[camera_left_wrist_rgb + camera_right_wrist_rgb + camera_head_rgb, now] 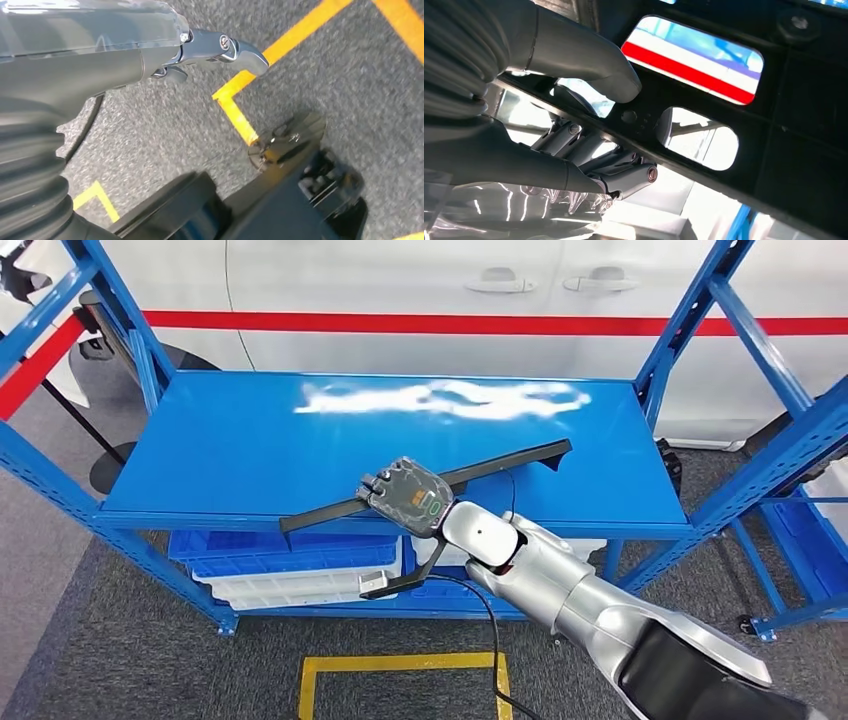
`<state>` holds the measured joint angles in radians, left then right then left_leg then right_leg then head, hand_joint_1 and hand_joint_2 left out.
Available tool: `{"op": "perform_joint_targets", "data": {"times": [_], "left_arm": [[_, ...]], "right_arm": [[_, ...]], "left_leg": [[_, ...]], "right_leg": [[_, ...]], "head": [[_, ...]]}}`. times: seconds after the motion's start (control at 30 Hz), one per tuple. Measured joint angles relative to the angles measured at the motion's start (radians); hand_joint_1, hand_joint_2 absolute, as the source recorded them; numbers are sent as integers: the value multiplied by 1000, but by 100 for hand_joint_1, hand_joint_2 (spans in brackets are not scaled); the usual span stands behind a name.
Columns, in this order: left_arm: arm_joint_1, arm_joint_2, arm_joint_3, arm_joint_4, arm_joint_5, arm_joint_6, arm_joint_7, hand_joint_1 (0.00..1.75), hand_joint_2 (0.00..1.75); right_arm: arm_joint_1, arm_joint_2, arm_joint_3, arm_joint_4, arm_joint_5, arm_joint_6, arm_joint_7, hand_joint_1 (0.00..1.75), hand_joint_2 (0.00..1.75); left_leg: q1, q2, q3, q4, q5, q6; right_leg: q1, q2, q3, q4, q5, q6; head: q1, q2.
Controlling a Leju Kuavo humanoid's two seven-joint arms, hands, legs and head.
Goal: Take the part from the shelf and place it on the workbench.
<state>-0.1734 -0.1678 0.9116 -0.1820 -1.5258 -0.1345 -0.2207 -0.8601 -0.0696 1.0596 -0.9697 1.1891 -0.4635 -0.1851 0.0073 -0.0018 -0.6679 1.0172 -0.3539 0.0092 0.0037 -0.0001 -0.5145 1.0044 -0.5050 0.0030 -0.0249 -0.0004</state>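
Palm-down over the blue shelf (250, 450), right hand (408, 496) clasping the long black part (500, 468).

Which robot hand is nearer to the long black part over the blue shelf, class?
The right. The right robot hand grips the long black part at its middle, above the blue shelf. The left robot hand hangs over the grey floor, away from it.

glossy blue metal shelf (250, 440) — matt black plastic part (500, 466) — rough grey carpet floor (150, 670).

Blue shelf (250, 450) — long black part (500, 468) across its top
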Motion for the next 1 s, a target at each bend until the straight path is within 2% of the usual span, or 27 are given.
{"op": "perform_joint_targets", "data": {"times": [0.03, 0.07, 0.1, 0.13, 0.2, 0.23, 0.27, 0.3, 0.33, 0.37, 0.4, 0.43, 0.47, 0.5, 0.57, 0.6, 0.63, 0.7, 0.73, 0.77, 0.8, 0.83, 0.87, 0.9, 0.93, 0.97, 1.0], "left_arm": [[0, 0, 0, 0, 0, 0, 0, 0, 175], [1, 0, -1, 0, 0, 0, -1, 0, 175], [2, 1, -1, 0, 0, 0, -1, 0, 175], [3, 1, -2, 0, 0, -1, -1, 0, 175], [3, 2, -5, 0, 0, -2, -2, 0, 175], [2, 2, -6, 0, 0, -3, -2, 0, 175], [2, 2, -6, 0, 0, -4, -3, 0, 175], [2, 3, -7, 0, 0, -5, -3, 0, 175], [1, 3, -7, 0, 0, -7, -3, 0, 175], [0, 3, -7, 0, 1, -8, -4, 0, 175], [-2, 4, -8, 0, 1, -9, -4, 0, 175], [-4, 4, -8, 0, 2, -11, -5, 0, 175], [-6, 4, -9, 0, 2, -12, -5, 0, 175], [-6, 4, -9, 0, 3, -12, -6, 0, 175], [-5, 4, -10, 0, 3, -15, -6, 0, 175], [-5, 3, -11, 0, 3, -16, -6, 0, 175], [-5, 3, -12, 0, 3, -17, -6, 0, 175], [-7, 3, -14, 0, 2, -19, -6, 0, 175], [-7, 3, -14, 0, 1, -19, -7, 0, 175], [-6, 3, -14, 0, 0, -19, -8, 0, 175], [-6, 3, -15, 0, -2, -19, -10, 0, 175], [-6, 2, -15, 0, -3, -19, -13, 0, 175], [-6, 2, -16, 0, -4, -18, -15, 0, 175], [-5, 1, -18, 0, -6, -18, -15, 0, 175], [-6, 0, -20, 0, -6, -18, -16, 0, 175], [-6, -1, -21, 0, -6, -17, -16, 0, 175], [-6, -2, -23, 0, -6, -16, -17, 0, 175]], "right_arm": [[0, 0, 0, 0, 1, 0, 1, 175, 175], [-1, 0, 0, 0, 3, -1, 3, 175, 175], [-1, 0, 1, -1, 5, -1, 5, 175, 175], [0, 0, 1, -1, 9, -1, 7, 175, 175], [2, 1, 1, -2, 16, -1, 11, 175, 175], [5, 1, 1, -2, 19, -1, 13, 175, 175], [7, 1, 1, -3, 21, -1, 15, 175, 175], [10, 1, 1, -3, 23, 0, 16, 175, 175], [11, 1, 1, -3, 26, 1, 17, 175, 175], [12, 1, 1, -4, 27, 3, 17, 175, 175], [12, 0, 0, -6, 28, 6, 17, 175, 175], [12, 0, -1, -8, 28, 8, 17, 175, 175], [13, 0, -1, -10, 28, 9, 17, 175, 175], [13, 0, -2, -12, 29, 11, 17, 175, 175], [16, -1, -2, -14, 32, 13, 19, 175, 175], [17, -3, -2, -15, 33, 15, 20, 175, 175], [19, -5, -2, -15, 33, 16, 21, 175, 175], [22, -8, -3, -15, 34, 17, 23, 175, 175], [24, -10, -3, -15, 34, 18, 24, 175, 175], [28, -12, -3, -15, 34, 17, 24, 175, 175], [34, -14, -3, -15, 33, 16, 24, 175, 175], [39, -17, -3, -15, 33, 15, 25, 175, 175], [43, -18, -4, -16, 33, 13, 25, 175, 175], [46, -20, -5, -18, 33, 12, 26, 175, 175], [47, -20, -8, -22, 33, 10, 26, 175, 175], [47, -21, -10, -25, 33, 9, 27, 175, 175], [47, -21, -12, -28, 34, 7, 28, 175, 175]], "left_leg": [[0, 0, -2, -5, 8, -6], [0, -1, -8, -3, 2, -12], [0, -2, -16, 13, -23, -17], [1, -2, -29, 49, -66, -21], [6, -1, -56, 169, -166, -30], [7, -1, -64, 230, -192, -34], [8, -1, -63, 272, -194, -38], [10, -1, -47, 282, -176, -41], [11, -1, -15, 260, -149, -43], [14, -1, 31, 207, -129, -44], [13, -2, 85, 135, -131, -43], [11, -3, 125, 75, -142, -37], [9, -5, 150, 31, -157, -30], [5, -6, 158, 10, -165, -21], [4, -6, 144, 4, -148, -1], [4, -4, 136, 3, -135, 9], [6, -2, 125, 0, -121, 18], [4, -1, 95, -1, -95, 27], [3, 0, 78, 0, -83, 28], [1, 0, 62, 0, -73, 28], [-1, 0, 46, 1, -62, 28], [-3, -1, 32, 1, -52, 28], [-5, -1, 20, 1, -42, 26], [-7, -1, 10, 1, -33, 24], [-9, 0, 4, 2, -25, 21], [-10, 0, 0, 1, -17, 16], [-9, 2, -1, 0, -10, 11]], "right_leg": [[-2, -1, -5, -4, 11, -4], [-5, -4, -11, -11, 24, -10], [-8, -6, -20, -17, 39, -17], [-12, -8, -32, -23, 53, -22], [-11, -10, -61, -22, 78, -27], [-11, -11, -76, -19, 89, -27], [-11, -11, -93, -16, 99, -25], [-11, -12, -111, -11, 109, -23], [-12, -12, -129, -4, 119, -20], [-13, -12, -145, 3, 127, -16], [-13, -11, -159, 10, 135, -11], [-12, -11, -168, 15, 143, -5], [-12, -11, -174, 18, 151, 1], [-11, -11, -177, 17, 161, 8], [-14, -9, -182, 13, 172, 20], [-16, -7, -189, 22, 154, 26], [-18, -6, -200, 52, 115, 31], [-19, -4, -231, 166, 5, 37], [-19, -4, -243, 232, -31, 39], [-19, -4, -246, 281, -39, 40], [-18, -4, -237, 305, -23, 39], [-17, -4, -212, 296, 7, 35], [-14, -4, -171, 254, 34, 27], [-10, -4, -117, 189, 40, 16], [-6, -5, -62, 112, 29, 7], [-2, -6, -21, 52, 11, -1], [2, -7, 2, 12, -4, -5]], "head": [[0, 0], [0, 0], [0, 0], [0, 0], [0, 0], [0, 0], [0, 0], [0, 0], [0, 0], [0, 0], [0, 0], [0, 0], [0, 0], [0, 0], [0, 0], [0, 0], [0, 0], [0, 0], [0, 0], [0, 0], [0, 0], [0, 0], [0, 0], [0, 0], [0, 0], [0, 0], [0, 0]]}}
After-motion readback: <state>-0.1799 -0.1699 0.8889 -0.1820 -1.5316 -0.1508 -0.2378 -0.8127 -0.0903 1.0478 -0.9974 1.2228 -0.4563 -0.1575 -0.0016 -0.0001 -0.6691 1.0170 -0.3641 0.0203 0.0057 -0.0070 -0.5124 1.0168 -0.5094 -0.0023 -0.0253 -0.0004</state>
